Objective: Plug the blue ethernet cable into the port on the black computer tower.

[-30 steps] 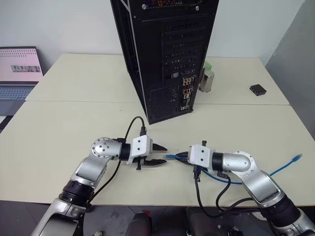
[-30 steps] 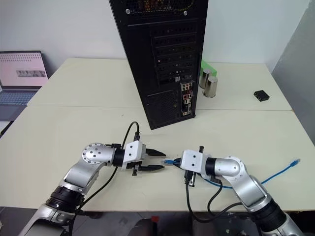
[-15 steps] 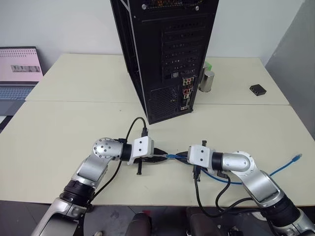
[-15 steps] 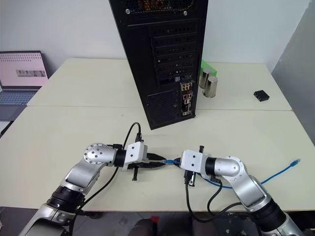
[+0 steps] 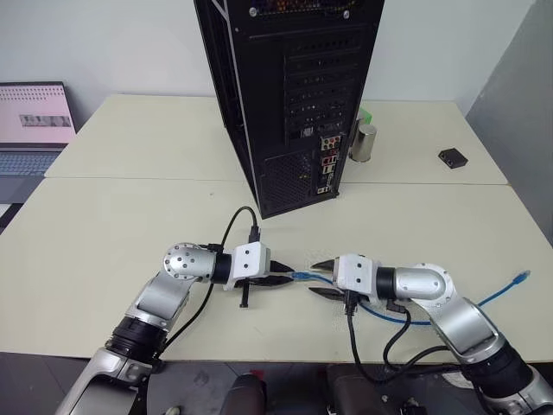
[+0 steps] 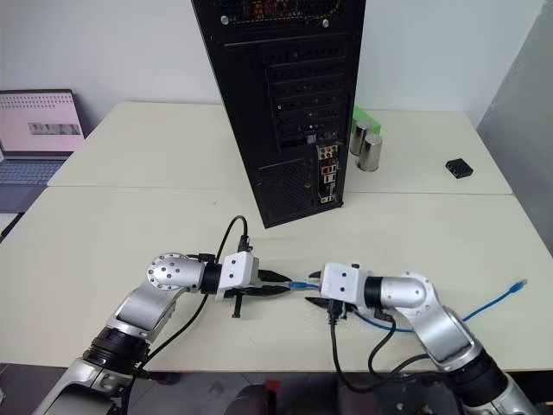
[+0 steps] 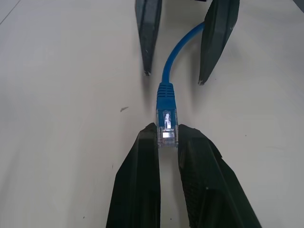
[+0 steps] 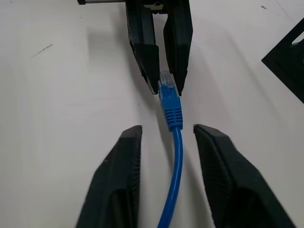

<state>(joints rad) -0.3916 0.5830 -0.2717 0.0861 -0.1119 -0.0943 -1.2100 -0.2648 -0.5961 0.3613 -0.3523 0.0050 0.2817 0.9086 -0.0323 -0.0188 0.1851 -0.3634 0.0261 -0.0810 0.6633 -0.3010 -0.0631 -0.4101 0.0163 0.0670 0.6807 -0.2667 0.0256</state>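
The blue ethernet cable (image 5: 406,316) lies on the table (image 5: 104,233) near its front edge, its far plug trailing toward the right edge – the near plug (image 7: 166,127) sits pinched between the fingers of the left gripper (image 5: 282,276), which are clamped on its clear tip. The right gripper (image 5: 323,278) faces it with its 2 fingers spread apart on either side of the cord, touching nothing I can make out. The plug's long axis runs left-right along the front edge, pointing into the left gripper, while the black computer tower (image 5: 289,95) stands behind toward the table's middle – its port (image 6: 327,175) faces forward-right, so the plug likely needs turning toward it
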